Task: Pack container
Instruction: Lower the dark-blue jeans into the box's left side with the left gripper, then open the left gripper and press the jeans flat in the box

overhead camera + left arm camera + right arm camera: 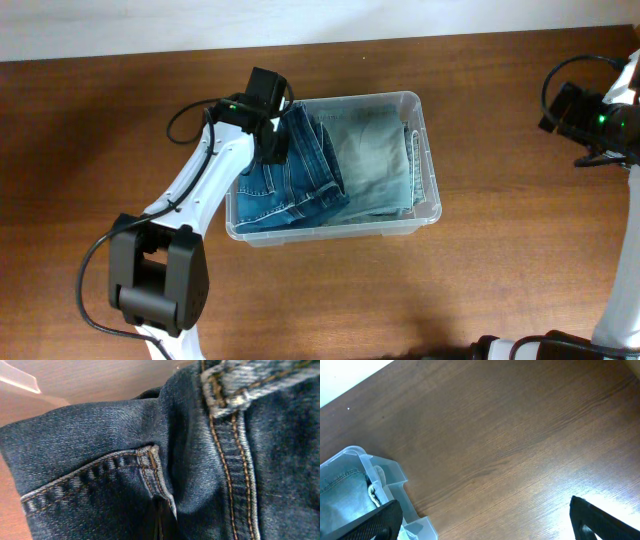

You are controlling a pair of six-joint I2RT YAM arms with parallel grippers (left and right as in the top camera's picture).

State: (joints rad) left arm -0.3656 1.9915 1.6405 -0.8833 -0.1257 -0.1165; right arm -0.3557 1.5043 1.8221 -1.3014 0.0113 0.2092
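Observation:
The clear plastic container (431, 172) stands mid-table and holds folded jeans: a dark blue pair (300, 185) on the left and a light blue pair (375, 160) on the right. My left gripper (272, 143) is down at the container's back-left corner, on the dark jeans. In the left wrist view the dark denim (100, 460) fills the frame and bunches into a fold at the jaws (161, 525). My right gripper (560, 110) hangs open and empty over bare table at the far right. Its view (485, 520) shows the container's corner (395, 477) and light denim (340, 490).
The brown wooden table (500, 290) surrounds the container. The left arm (190, 190) and its base (155, 270) stand left of the container, with a cable looping by it. A pale wall runs along the table's far edge (300, 20).

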